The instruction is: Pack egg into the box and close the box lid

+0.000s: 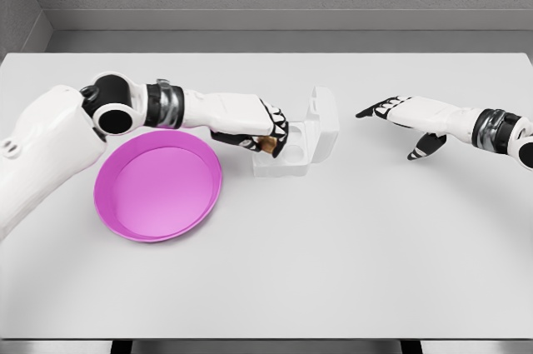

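A small clear plastic box [293, 157] sits on the white table, its lid [323, 119] standing open and tilted back to the right. My left hand [268, 139] hovers over the box's left edge, fingers curled around a brown egg [270, 146] that shows just below the fingertips. My right hand [398, 121] floats to the right of the lid, apart from it, fingers spread and holding nothing.
A magenta plate [158, 183] lies left of the box, partly under my left forearm. The white table [333, 271] stretches to a dark front edge, with a grey wall behind.
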